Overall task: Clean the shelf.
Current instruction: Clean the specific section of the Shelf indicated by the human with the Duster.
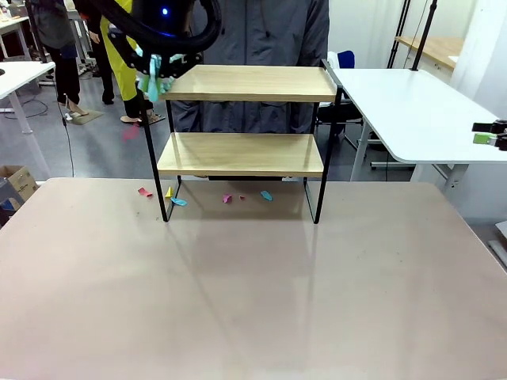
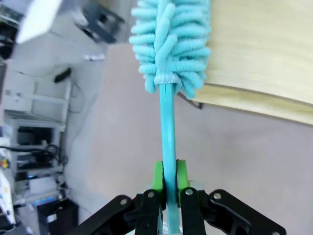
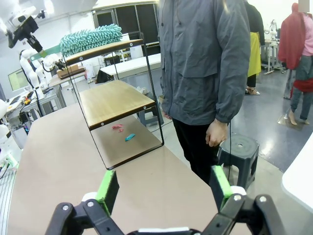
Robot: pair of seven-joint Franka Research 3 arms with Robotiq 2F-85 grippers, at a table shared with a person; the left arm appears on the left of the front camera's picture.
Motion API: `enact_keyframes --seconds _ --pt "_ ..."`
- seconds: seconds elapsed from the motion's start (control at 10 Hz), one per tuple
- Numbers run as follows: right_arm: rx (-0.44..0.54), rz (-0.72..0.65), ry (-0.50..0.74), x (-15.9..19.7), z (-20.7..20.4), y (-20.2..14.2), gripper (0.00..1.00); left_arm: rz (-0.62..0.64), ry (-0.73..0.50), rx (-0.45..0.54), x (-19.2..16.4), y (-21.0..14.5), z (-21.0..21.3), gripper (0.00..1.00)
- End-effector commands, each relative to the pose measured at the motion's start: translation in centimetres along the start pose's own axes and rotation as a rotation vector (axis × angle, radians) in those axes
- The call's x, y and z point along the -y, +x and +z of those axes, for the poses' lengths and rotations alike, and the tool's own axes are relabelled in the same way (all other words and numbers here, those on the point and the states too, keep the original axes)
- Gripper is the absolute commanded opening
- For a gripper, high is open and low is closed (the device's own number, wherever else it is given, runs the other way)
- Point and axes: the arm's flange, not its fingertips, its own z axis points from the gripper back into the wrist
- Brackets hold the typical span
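Shelf [image 1: 242, 83] standing upper centre on table [image 1: 253, 285]. Left gripper [image 2: 169, 182] clamping teal duster [image 2: 171, 44] handle at shelf's upper-left corner. Right gripper [image 3: 164, 188] jaws gaping wide, empty.

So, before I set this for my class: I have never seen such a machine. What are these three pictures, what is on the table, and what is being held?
Two robot arms share a table with a person. The front picture looks across it; the other two come from cameras on each wrist. A small two-tier shelf stands there, with coloured scraps on the table under it. The left gripper is shut on a turquoise duster, whose fluffy head is at the top board. The right gripper is open, holding nothing.
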Motion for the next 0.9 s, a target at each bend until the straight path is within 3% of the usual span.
enact_keyframes --seconds 0.0,0.3,0.4,0.8 --pt "-0.004 0.000 -0.001 -0.1 -0.1 0.2 1.00 0.000 0.095 0.105 0.2 -0.7 1.5 0.13" --pt "-0.004 0.000 -0.001 -0.1 -0.1 0.2 1.00 -0.028 -0.013 0.162 0.5 -1.2 4.9 0.13" --pt "-0.004 0.000 -0.001 -0.1 -0.1 0.2 1.00 -0.033 0.052 0.123 0.9 -1.2 3.0 0.13" --pt "-0.004 0.000 -0.001 -0.1 -0.1 0.2 1.00 -0.039 0.040 0.122 1.5 -1.1 3.3 0.13"
